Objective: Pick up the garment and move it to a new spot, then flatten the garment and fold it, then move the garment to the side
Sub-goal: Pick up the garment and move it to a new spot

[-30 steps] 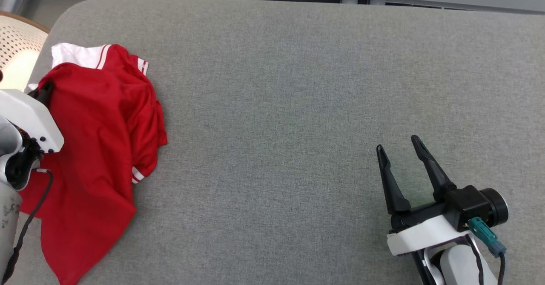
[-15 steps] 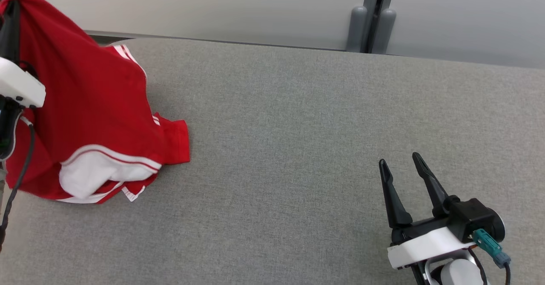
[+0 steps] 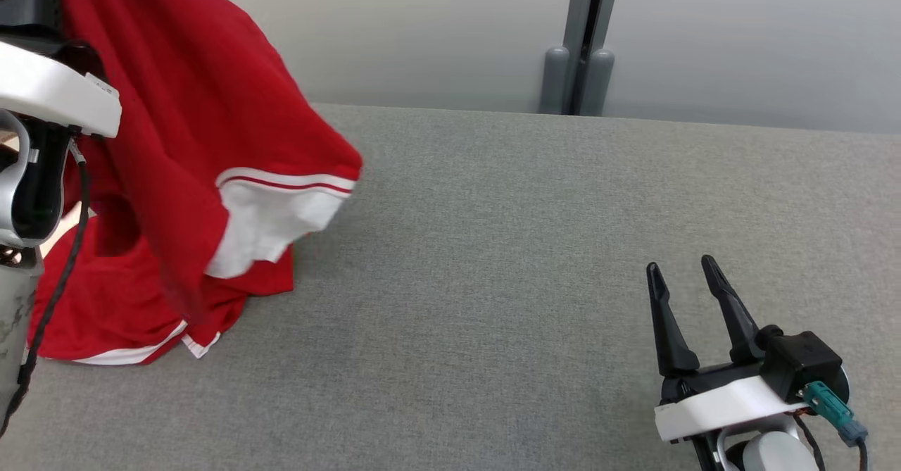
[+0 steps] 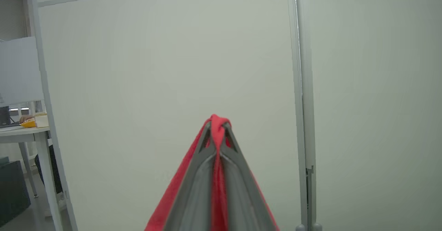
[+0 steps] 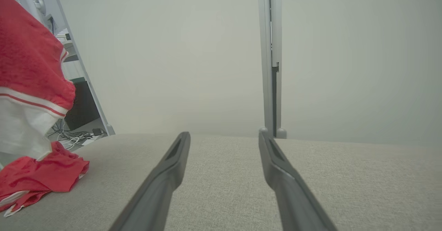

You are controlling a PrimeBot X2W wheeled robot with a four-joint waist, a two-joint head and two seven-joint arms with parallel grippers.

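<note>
The garment is a red shirt with white, red-striped trim. It hangs from the upper left of the head view, its lower part still bunched on the grey surface. My left gripper is shut on a pinch of the red cloth, which pokes out past the fingertips. Its white wrist shows at the left edge of the head view. My right gripper hovers open and empty at the lower right, low over the surface. In the right wrist view the garment hangs at the far left.
A pale partition wall with a grey post runs along the far edge of the surface. Beyond its left end are a desk and floor cables.
My left gripper has lifted the garment from a flat heap until most of it hangs. The head camera has tilted up, bringing the wall into view. The right gripper stays open in place.
</note>
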